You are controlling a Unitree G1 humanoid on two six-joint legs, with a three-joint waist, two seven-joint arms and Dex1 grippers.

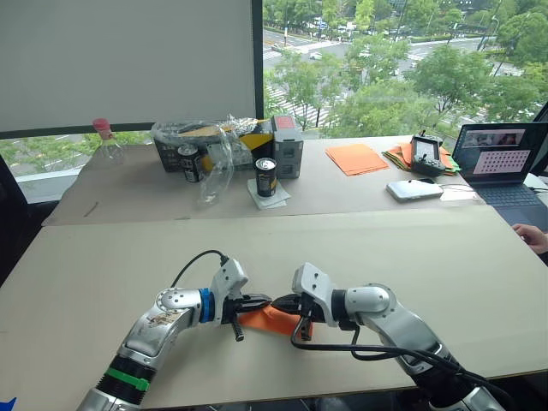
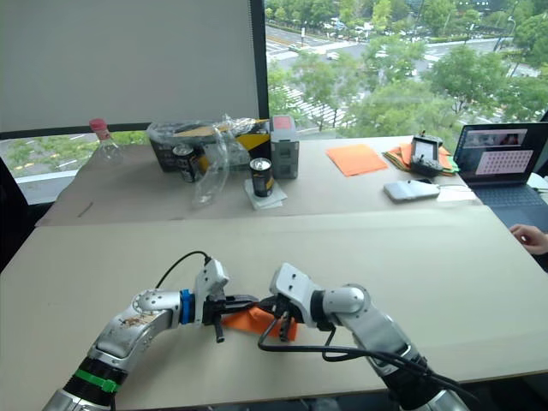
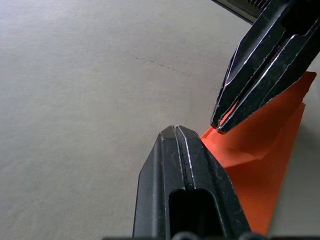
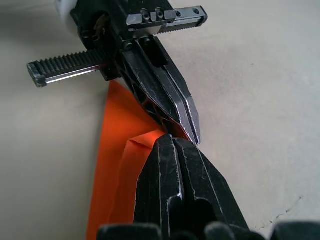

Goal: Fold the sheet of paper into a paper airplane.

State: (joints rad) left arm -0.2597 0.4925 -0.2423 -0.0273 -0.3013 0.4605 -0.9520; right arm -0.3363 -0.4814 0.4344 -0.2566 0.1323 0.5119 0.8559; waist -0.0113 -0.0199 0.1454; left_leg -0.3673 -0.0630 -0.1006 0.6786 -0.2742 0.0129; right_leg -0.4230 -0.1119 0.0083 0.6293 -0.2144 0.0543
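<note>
While both arms are meeting over the near part of the table [image 1: 103, 274], the sheet of paper [image 1: 267, 320] is lying folded between them, its orange layers narrowing to a corner where the two grippers come together. The left gripper [image 3: 176, 131] is clenched on that corner of the paper, its two black fingers pressed flat together with orange showing along one side. The right gripper [image 4: 172, 139] is likewise pinching the same corner from the opposite side, tip to tip with the left one. Beyond the paper, toward the window, a black can [image 1: 266, 177] is standing on a napkin, with a box draped in clear plastic and a second can [image 1: 189, 163] just beside it. Farther right of the can, a neat stack of orange sheets [image 1: 355, 158] is lying near a mixed paper pile [image 1: 402, 155], a laptop [image 1: 501, 167] and a person's hand [image 1: 533, 237].
</note>
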